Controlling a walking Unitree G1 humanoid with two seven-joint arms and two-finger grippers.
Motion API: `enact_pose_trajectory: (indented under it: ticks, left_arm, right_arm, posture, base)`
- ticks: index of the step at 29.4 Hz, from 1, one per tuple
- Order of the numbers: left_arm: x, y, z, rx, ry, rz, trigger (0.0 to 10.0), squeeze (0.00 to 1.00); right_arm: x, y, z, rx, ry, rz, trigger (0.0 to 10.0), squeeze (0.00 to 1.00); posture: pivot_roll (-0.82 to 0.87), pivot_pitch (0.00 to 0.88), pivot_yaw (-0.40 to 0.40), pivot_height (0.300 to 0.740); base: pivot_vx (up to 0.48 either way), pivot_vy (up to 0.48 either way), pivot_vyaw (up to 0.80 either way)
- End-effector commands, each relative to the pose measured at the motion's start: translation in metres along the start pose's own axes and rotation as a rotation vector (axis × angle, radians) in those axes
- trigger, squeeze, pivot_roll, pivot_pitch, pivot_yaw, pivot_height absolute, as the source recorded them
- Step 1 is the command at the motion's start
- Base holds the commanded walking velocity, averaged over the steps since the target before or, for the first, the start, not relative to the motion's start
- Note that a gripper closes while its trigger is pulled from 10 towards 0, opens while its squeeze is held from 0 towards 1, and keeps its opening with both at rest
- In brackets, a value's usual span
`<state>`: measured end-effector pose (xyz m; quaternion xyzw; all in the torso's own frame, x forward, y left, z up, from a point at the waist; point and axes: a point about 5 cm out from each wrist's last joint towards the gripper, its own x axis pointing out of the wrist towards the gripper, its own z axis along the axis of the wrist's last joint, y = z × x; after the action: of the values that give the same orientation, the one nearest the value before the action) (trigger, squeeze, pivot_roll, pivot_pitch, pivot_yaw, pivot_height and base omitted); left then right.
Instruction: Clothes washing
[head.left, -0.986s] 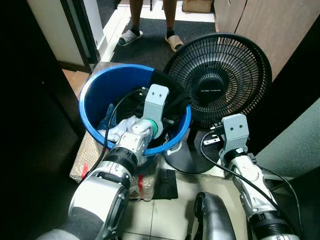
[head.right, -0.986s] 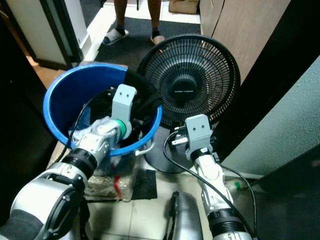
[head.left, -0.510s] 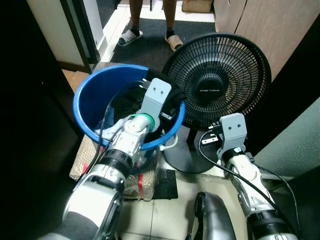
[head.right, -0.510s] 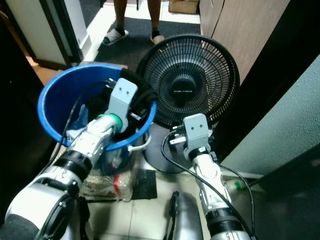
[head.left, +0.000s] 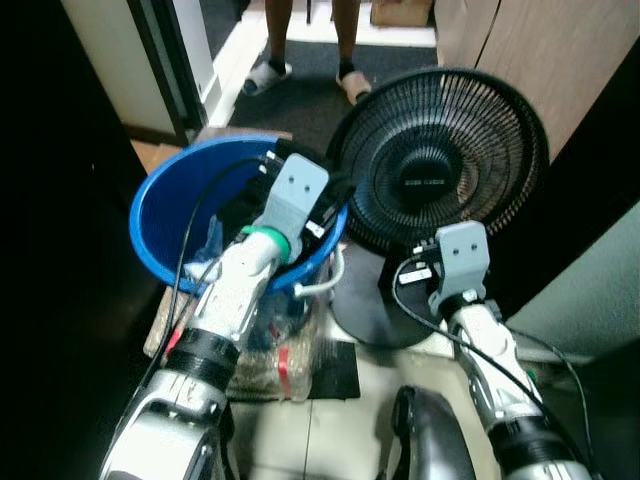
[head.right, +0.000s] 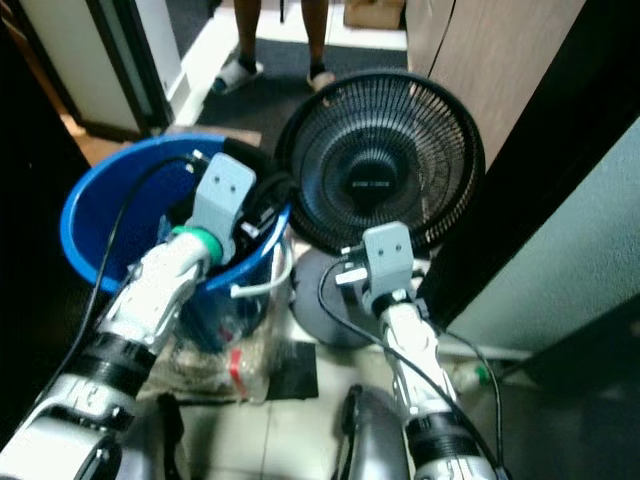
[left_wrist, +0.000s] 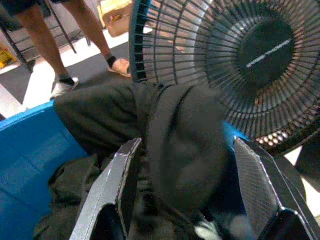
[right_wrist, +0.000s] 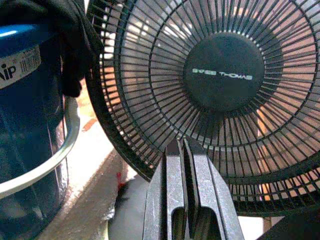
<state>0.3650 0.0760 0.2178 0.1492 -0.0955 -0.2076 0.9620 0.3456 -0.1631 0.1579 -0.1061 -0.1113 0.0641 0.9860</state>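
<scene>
A blue bucket (head.left: 150, 205) holds dark clothes and some light cloth on the floor ahead. A dark garment (left_wrist: 185, 130) hangs over the bucket's rim on the side nearest the fan. My left gripper (left_wrist: 187, 145) reaches into the bucket, open, its two fingers (left_wrist: 122, 175) standing either side of that garment's fold. My right gripper (right_wrist: 183, 145) is shut with nothing in it. It hovers low in front of the black fan (head.left: 440, 165), just right of the bucket.
The fan's round base (head.left: 365, 305) stands a little apart from the bucket. A plastic bag (head.left: 275, 365) lies under the bucket's near side. A person's sandalled feet (head.left: 268, 72) stand on the dark mat beyond. A door frame is on the left and a wooden cabinet (head.left: 540, 50) on the right.
My left arm has risen over the bucket, bringing its fingers up to the dark garment on the rim. The right arm has hardly moved.
</scene>
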Motion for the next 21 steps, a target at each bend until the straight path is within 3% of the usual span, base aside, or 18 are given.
enact_pose_trajectory:
  ticks: [1,7,11,16,21]
  left_arm:
    - [-0.014,0.0,-0.018,-0.01,0.086,0.005,10.0,0.0]
    - [-0.03,-0.005,-0.035,-0.045,0.158,0.04,10.0,0.0]
    - [-0.028,-0.006,-0.032,-0.047,0.151,0.048,10.0,0.0]
    - [-0.017,-0.005,-0.01,-0.04,0.092,0.052,10.0,0.0]
    - [0.002,0.008,0.004,-0.119,0.104,0.074,10.0,0.0]
  right_arm:
    - [-0.005,0.0,-0.007,0.002,0.022,-0.006,10.0,0.0]
    - [-0.005,0.002,-0.008,0.007,0.024,-0.005,10.0,0.0]
    - [-0.005,0.004,-0.008,0.009,0.022,0.001,10.0,0.0]
    - [-0.001,0.006,-0.006,0.012,0.017,0.009,10.0,0.0]
    - [0.0,0.008,-0.005,0.014,0.012,0.01,10.0,0.0]
  posture:
    - [0.05,0.199,0.094,0.46]
    - [0.05,0.197,0.089,0.46]
    - [0.06,0.196,0.084,0.46]
    - [0.06,0.191,0.079,0.46]
    - [0.06,0.188,0.087,0.46]
  base:
    - [0.0,0.0,0.0]
    - [0.0,0.0,0.0]
    - [0.0,0.0,0.0]
    - [0.0,0.0,0.0]
    - [0.0,0.0,0.0]
